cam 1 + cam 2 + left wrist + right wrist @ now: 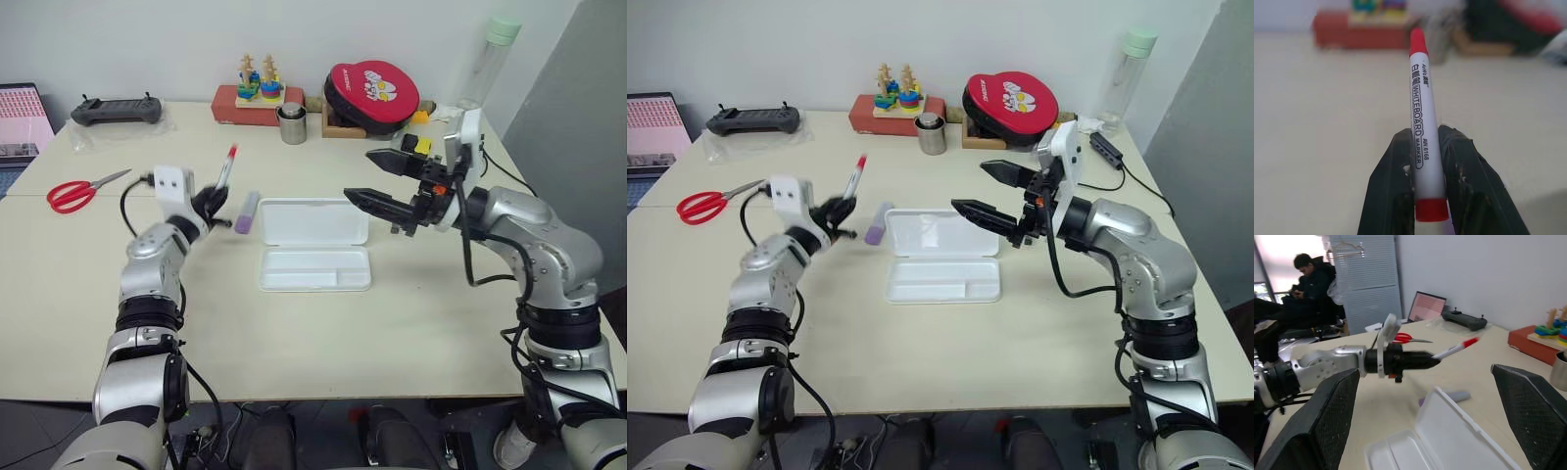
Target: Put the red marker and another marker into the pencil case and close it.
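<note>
Nearest to us on the tabletop [323, 343] lies the pencil case [314, 266], wide open, its shallow tray toward the near edge and its lid [310, 222] laid back flat on the far side. Nothing sits in the tray. Just off the lid's left end rests the lavender marker [246, 211], flat on the tabletop, untouched.

Over on the left, the left gripper [214, 199] is up off the surface with its fingers [1388, 196] clamped on the red marker [225, 168]. The grip is low on the white barrel, close to the red end, and the red cap points up and away, tilted toward the far side. That marker hangs above the tabletop, left of the case and near the lavender one.

On the right, the right gripper [384, 182] hovers above the right end of the lid, its two black fingers [374, 203] spread wide apart, holding nothing, pointing left toward the other arm.

Farther left, red-handled scissors [76, 192] lie flat. Along the far edge stand a metal cup [292, 124], a wooden stacking toy [259, 90] and a red round pouch [372, 96].
</note>
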### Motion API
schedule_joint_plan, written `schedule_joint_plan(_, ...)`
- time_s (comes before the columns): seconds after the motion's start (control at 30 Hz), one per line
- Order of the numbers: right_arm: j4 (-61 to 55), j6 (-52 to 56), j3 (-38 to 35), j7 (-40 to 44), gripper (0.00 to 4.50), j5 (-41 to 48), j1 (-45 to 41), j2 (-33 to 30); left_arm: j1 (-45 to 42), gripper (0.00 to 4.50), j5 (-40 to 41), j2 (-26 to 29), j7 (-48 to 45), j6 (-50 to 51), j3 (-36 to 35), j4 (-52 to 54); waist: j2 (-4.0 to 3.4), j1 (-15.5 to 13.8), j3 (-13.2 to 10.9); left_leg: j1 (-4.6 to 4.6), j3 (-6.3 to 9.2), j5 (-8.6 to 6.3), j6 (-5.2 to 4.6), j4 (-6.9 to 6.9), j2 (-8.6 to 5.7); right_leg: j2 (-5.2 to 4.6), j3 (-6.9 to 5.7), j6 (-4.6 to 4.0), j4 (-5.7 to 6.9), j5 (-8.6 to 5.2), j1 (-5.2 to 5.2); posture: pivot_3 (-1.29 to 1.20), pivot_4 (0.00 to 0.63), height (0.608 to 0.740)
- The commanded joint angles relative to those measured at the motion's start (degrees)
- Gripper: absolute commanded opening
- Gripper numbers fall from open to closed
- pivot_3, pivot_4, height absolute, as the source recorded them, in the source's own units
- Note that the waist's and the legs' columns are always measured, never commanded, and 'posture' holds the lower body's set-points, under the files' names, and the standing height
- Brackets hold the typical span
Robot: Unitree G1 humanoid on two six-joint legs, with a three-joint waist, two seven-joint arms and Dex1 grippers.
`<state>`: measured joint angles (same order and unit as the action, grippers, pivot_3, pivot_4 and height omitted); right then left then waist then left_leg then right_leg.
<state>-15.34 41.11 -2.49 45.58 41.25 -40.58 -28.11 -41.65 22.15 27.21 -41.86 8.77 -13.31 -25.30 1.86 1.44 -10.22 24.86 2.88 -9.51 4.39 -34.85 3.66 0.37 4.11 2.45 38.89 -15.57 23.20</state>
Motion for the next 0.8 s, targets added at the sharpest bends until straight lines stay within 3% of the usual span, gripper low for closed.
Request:
schedule_joint_plan(0.03,-3.4,0.7,-3.6,3.2,4.50,3.3,1.2,-3.9,3.4,0.49,9.2,4.6,-17.2,10.6,7.9,20.7,0.00,0.2,0.0,0.00,-0.01,0.00,0.00,0.00,0.00,0.00,0.01,0.00,-0.02,0.00,-0.01,0.00,0.150,0.740)
schedule_joint_plan(0.13,-3.0,0.0,-3.9,4.0,4.50,2.7,2.1,-5.8,4.7,0.49,5.2,9.2,-24.8,11.8,15.8,24.4,-0.11,0.5,0.0,-0.12,-0.03,-0.01,0.00,0.03,0.02,0.02,0.03,0.12,0.01,-0.09,-0.04,0.00,0.150,0.740)
schedule_joint_plan(0.27,-3.5,-0.7,-3.5,3.6,4.50,1.7,3.5,-6.8,4.0,0.49,-7.6,12.6,-29.3,2.1,25.3,16.7,-0.13,1.1,0.0,-0.24,-0.01,0.07,-0.14,0.01,0.08,0.10,0.05,0.15,0.12,-0.19,-0.02,0.00,0.150,0.740)
schedule_joint_plan(0.47,-6.8,0.2,-3.7,1.4,4.50,2.3,6.0,-6.8,0.5,0.49,-16.1,10.8,-28.9,-7.8,29.5,5.3,-0.14,1.3,0.0,-0.16,-0.03,0.12,-0.20,-0.02,0.05,0.09,0.10,-0.02,0.07,-0.27,0.00,0.00,0.150,0.740)
schedule_joint_plan(0.77,-9.3,1.3,-3.2,-0.2,4.50,2.3,8.4,-7.8,-2.9,0.49,-20.5,8.0,-29.0,-14.9,29.5,-4.8,-0.14,0.5,0.0,-0.07,-0.02,0.10,-0.22,0.06,0.05,0.09,0.04,0.08,0.03,-0.22,0.07,0.00,0.150,0.740)
schedule_joint_plan(0.8,-9.4,1.3,-3.0,-0.2,4.50,2.1,8.6,-7.9,-3.1,0.84,-20.7,7.8,-29.0,-15.2,29.5,-5.3,-0.14,0.5,0.0,-0.07,-0.02,0.10,-0.22,0.06,0.05,0.09,0.05,0.08,0.03,-0.22,0.07,0.00,0.150,0.740)
